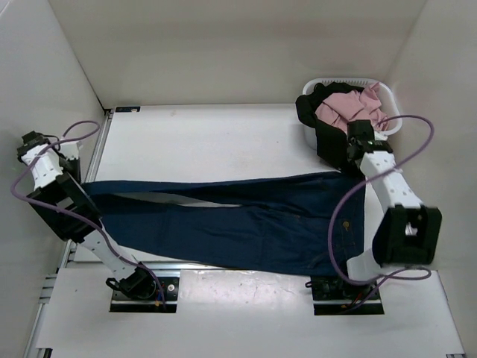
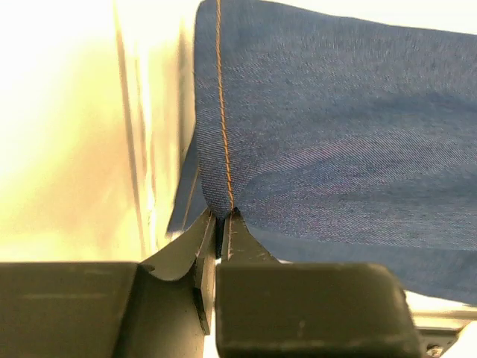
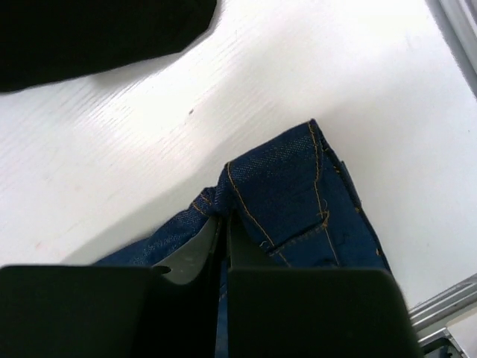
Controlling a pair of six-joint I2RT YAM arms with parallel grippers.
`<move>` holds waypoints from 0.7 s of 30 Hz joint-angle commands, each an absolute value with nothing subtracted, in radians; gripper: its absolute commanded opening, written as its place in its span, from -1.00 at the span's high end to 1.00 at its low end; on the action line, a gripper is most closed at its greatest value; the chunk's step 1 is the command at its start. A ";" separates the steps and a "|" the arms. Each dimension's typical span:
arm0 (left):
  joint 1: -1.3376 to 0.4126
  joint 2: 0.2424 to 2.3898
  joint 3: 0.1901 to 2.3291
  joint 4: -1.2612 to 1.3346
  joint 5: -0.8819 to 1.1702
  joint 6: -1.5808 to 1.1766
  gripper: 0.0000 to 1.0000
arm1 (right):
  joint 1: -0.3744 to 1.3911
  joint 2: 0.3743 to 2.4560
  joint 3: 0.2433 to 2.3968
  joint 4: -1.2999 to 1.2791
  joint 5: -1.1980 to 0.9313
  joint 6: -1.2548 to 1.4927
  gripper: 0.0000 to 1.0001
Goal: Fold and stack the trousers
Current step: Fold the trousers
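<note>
The trousers (image 1: 253, 224) lie lengthwise, left to right across the tabletop (image 1: 223, 142), left fingers (image 2: 186, 246) pinching a leg end at frame left, right fingers (image 3: 195, 250) pinching the waist end at right.

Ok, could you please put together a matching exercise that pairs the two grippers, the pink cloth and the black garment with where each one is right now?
Things:
1. left gripper
2. right gripper
3. pink cloth
4. black garment

Places or states:
A. draped over the rim of the white basket, hanging down its near side
B. shut on the waistband end of the trousers
C. lying inside the basket
D. shut on a leg end of the trousers, at the table's left edge

Pairs: 1-D, 2-B, 3-C, 4-A.
</note>
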State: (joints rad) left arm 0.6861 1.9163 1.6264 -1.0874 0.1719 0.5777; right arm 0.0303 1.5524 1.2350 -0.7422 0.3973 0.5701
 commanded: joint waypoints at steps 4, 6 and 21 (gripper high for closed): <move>0.807 1.758 1.505 -1.115 0.055 0.719 0.72 | 0.029 1.194 1.012 -0.883 0.411 0.653 1.00; 0.845 1.758 1.459 -1.094 0.031 0.753 0.72 | 0.029 1.036 0.939 -0.932 0.411 0.727 1.00; 0.907 1.861 1.347 -0.945 -0.083 0.775 0.72 | 0.038 0.661 0.650 -1.311 0.281 0.983 1.00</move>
